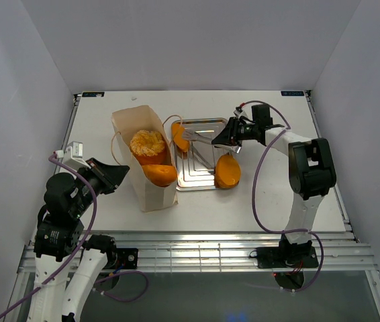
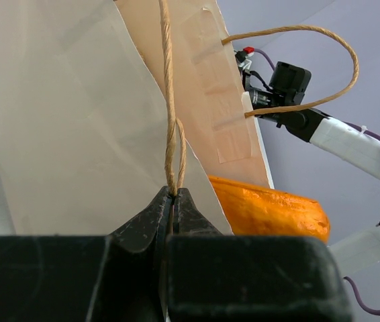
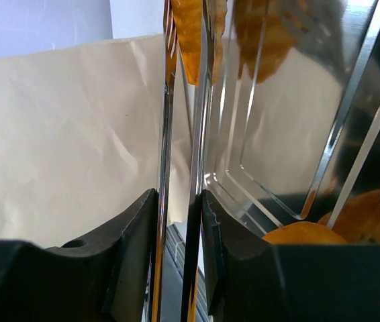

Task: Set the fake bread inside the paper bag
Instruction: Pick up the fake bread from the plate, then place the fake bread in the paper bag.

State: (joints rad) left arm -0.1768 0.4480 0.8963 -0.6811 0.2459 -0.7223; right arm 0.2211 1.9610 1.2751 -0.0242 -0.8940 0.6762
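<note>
Tan cord of the handle on the paper bag is pinched in the fully closed jaws of the left gripper; the right gripper squeezes metal tongs, whose tips clasp a bread piece just beside the bag (over the tray). Two more breads sit inside the bag's open mouth, another bread at the tray's right edge

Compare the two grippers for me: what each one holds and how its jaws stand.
The left gripper is shut tight on the cord handle of the paper bag. The right gripper clasps metal tongs, and the two blades keep its jaws apart. The left gripper sits at the paper bag's side, while the right gripper is over by the tray. Shared: both are gripping something.
</note>
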